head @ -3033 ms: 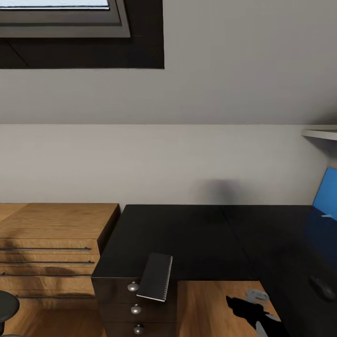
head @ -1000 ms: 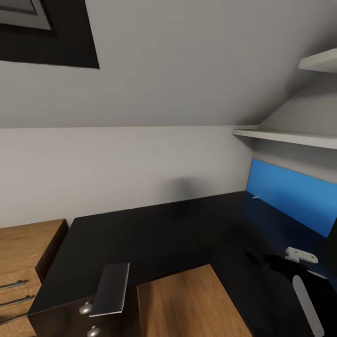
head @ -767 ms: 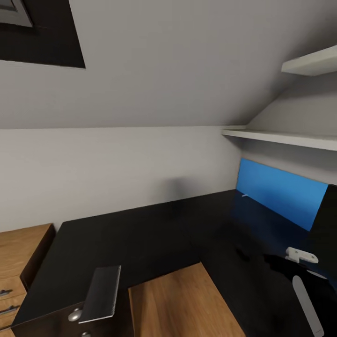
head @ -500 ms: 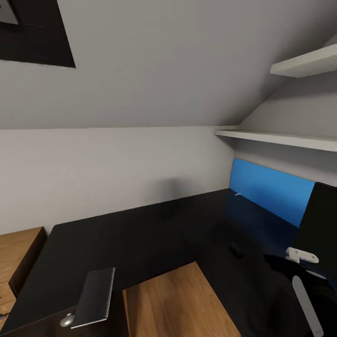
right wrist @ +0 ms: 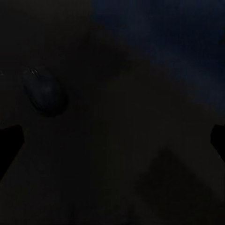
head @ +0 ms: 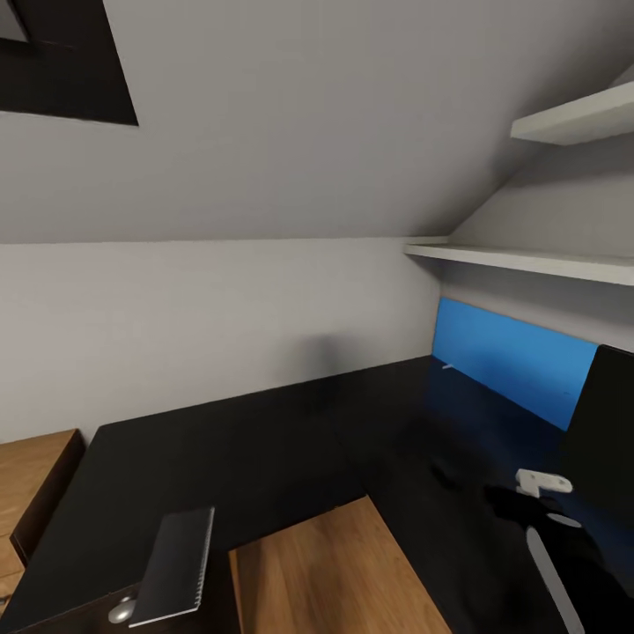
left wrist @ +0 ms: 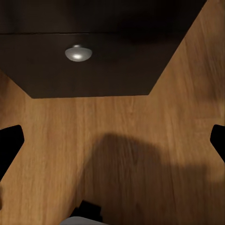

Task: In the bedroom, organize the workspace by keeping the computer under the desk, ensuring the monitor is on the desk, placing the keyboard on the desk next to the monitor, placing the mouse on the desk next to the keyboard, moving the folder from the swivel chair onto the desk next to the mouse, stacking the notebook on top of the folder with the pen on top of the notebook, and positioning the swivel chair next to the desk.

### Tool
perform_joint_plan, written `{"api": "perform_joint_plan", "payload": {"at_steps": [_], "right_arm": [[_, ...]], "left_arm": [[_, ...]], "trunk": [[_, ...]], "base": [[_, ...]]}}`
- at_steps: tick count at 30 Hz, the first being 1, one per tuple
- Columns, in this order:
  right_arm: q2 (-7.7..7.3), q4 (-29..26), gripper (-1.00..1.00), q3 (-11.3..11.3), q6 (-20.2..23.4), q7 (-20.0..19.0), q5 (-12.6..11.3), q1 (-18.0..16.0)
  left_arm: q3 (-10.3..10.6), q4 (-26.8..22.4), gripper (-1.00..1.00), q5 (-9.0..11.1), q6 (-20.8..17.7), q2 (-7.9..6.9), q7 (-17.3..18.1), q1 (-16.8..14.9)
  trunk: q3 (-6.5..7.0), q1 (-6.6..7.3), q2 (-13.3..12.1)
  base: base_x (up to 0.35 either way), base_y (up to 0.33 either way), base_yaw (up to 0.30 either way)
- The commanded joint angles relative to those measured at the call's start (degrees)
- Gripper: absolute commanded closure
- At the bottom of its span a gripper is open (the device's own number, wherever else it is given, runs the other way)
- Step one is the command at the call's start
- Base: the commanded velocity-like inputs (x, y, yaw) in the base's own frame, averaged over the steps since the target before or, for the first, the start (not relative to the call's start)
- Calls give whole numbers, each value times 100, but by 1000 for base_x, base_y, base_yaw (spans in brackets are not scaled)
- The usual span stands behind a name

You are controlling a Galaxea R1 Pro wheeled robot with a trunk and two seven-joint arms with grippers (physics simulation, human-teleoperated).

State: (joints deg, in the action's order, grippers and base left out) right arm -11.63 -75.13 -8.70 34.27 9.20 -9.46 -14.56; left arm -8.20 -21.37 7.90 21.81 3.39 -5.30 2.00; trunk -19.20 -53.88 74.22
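The glossy black L-shaped desk (head: 238,458) fills the lower head view. A dark spiral-bound notebook (head: 176,563) lies at its near left corner, overhanging the edge above a drawer knob (head: 121,609). The monitor (head: 609,414) is a black slab at the right edge. My right arm (head: 546,528) reaches over the desk's right wing. In the right wrist view the small black mouse (right wrist: 44,91) sits on the dark desktop, off to one side of my open right gripper (right wrist: 112,140). My left gripper (left wrist: 112,145) hangs open over wooden floor, near a black drawer front with a silver knob (left wrist: 78,52).
A bright blue panel (head: 515,365) stands along the wall behind the desk's right wing. Two white shelves (head: 528,260) (head: 572,119) jut out above it under the sloping ceiling. A light-wood cabinet (head: 35,475) stands left of the desk. Wooden floor (head: 326,572) lies in the desk's inner corner.
The camera swung to the right, bringing the shelves, blue panel and monitor into view. In the last half second the right arm shifted a little to the left over the desk.
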Motion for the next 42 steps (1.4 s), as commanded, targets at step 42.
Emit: {"api": "perform_joint_plan", "payload": {"at_steps": [42], "right_arm": [[26,25,-100,260,-371,-234,-40,-3]], "left_arm": [[20,-7,-100,45,7,4,-7,2]], "trunk": [[-95,-2,3]], "base": [[12,0,73]]}}
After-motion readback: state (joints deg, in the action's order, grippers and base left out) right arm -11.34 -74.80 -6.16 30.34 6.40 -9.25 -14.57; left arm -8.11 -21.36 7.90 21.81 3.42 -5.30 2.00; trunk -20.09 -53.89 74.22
